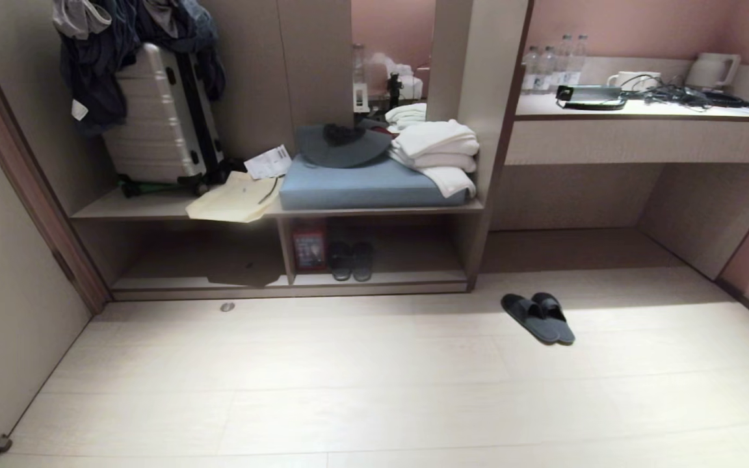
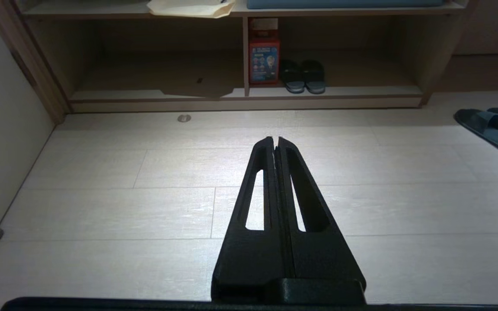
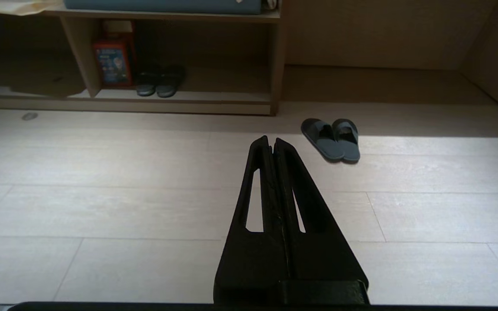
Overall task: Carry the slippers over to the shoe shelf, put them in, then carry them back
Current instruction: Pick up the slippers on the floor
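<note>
The slippers lie side by side on the pale floor, touching each other, to the right of the shoe shelf and outside it, in front of the recess under the counter. Inside the shelf's right compartment, just beside the upright divider, stand a red box and another dark pair. The left gripper hangs over bare floor, well short of the shelf, its jaws pressed together and holding nothing. The right gripper is likewise above the floor, near the slippers but apart from them, its jaws closed and empty.
</note>
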Controlling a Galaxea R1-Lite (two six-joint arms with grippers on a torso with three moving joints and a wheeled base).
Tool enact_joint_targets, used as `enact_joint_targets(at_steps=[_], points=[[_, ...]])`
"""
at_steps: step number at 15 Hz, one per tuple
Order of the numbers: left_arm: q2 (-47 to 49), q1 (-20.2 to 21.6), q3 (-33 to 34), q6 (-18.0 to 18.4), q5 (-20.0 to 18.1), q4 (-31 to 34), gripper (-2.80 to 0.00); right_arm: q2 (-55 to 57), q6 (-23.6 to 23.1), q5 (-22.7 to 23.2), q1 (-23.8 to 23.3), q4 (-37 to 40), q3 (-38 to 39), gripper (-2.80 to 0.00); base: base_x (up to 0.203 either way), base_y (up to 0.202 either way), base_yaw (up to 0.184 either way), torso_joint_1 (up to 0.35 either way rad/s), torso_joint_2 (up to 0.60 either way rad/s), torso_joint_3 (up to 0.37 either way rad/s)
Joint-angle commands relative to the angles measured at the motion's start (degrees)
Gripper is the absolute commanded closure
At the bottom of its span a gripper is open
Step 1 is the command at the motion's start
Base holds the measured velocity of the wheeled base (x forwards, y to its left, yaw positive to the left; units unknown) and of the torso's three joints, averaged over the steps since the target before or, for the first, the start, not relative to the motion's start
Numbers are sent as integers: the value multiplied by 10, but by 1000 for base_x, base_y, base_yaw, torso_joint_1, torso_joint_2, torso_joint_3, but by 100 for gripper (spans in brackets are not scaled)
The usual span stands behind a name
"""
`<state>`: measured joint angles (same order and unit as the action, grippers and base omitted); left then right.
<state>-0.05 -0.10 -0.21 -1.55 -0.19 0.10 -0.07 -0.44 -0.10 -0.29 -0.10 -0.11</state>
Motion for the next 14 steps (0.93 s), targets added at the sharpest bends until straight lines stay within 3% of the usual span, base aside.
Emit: enact_joint_targets(at_steps=[1, 14], points=[[0, 0, 0, 0, 0, 0, 0, 0, 0, 0, 0, 0, 0, 0, 197, 0, 3, 6, 7, 9], [0, 0, 0, 1, 0, 1, 0, 0, 0, 0, 0, 0, 0, 0, 195, 0, -1, 2, 0, 2]])
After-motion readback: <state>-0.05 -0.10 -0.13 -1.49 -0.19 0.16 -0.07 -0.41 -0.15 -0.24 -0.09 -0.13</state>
